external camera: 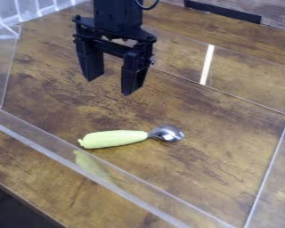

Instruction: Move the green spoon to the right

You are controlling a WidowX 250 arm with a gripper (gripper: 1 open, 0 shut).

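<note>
Nearest me I see a clear wall (61,151) running diagonally across the wooden table (216,107), with a faint yellow-green reflection on it. Just beyond it the spoon (131,137) lies flat on the table, its green handle pointing left and its silver bowl to the right. Farther back, my black claw (111,62) hangs above the table, pointing down, up and left of the spoon and apart from it. Its fingers stand wide and grip nothing.

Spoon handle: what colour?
Yellow-green handle; the spoon's bowl is shiny silver. Only the camera view shows it.
</note>
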